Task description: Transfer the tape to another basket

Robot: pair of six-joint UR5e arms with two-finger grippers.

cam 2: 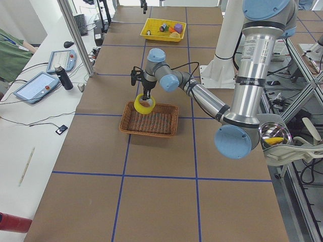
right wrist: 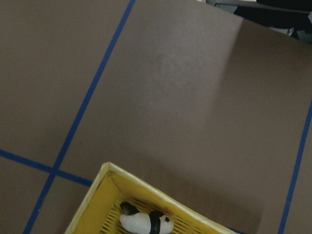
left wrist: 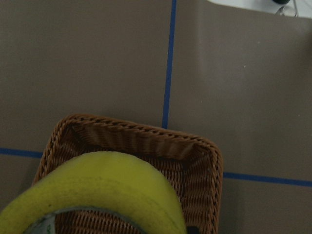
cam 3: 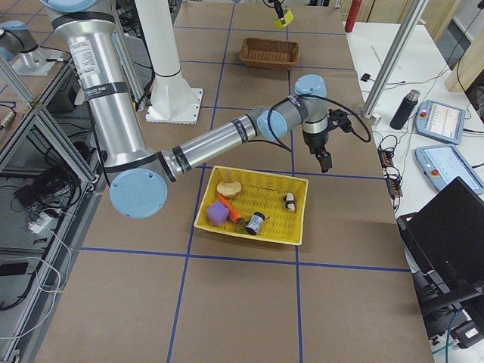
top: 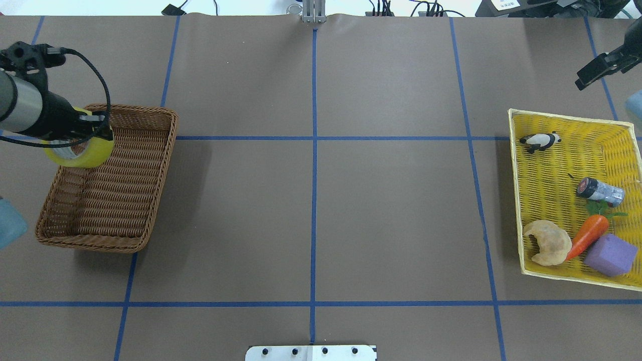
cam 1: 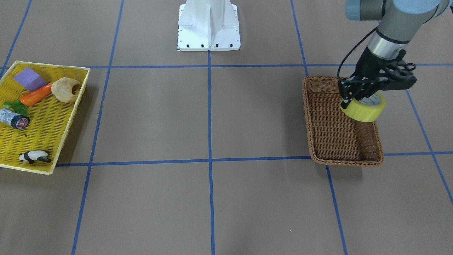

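Above the left side of the one basket (cam 1: 347,163), the left gripper (cam 1: 354,99) clamps the single tape (cam 1: 364,112), raised clear of it. One yellow tray (cam 1: 49,66) sits well apart. The right gripper (top: 602,65) is too unclear to tell how far open it is.

We work over a brown table (top: 391,225) ruled into large squares by blue tape lines (top: 314,200). The wicker basket (top: 90,244) sits on it right beneath our left claw (top: 88,131), with most of its length running from the claw back toward our base. The yellow mesh tray (top: 516,200) lies below our right claw (top: 597,70), on its base side. Our white base plate (top: 311,352) stands midway between the two claws.
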